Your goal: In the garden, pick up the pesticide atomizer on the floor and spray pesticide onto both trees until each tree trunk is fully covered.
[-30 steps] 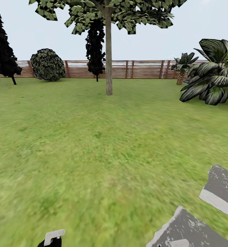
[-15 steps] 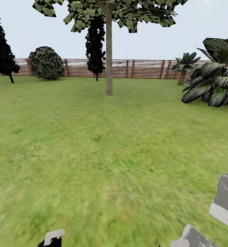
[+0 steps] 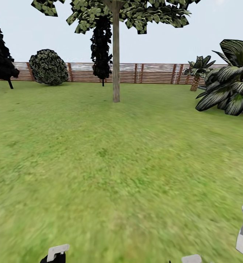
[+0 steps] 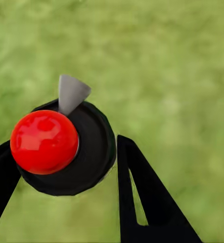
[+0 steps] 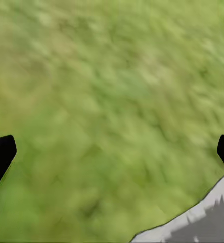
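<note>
1. The garden is a wide lawn [image 3: 110, 157] closed at the far side by a slatted wooden fence [image 3: 154, 73], with a round bush [image 3: 48, 67] far left and a broad-leaved palm [image 3: 231, 84] far right.
2. One tree, its trunk [image 3: 116, 58] bare and straight, stands far ahead near the middle, well apart from the robot, so it is probably the spraying target being approached.
3. The left gripper [image 4: 66, 162] is clenched on the pesticide atomizer [image 4: 66, 147], its fingers flanking the black body; the red knob and grey nozzle face outward, likely to keep it ready to aim.
4. The right gripper [image 5: 112, 147] hangs spread wide and empty over grass, presumably idle while the left carries.
</note>
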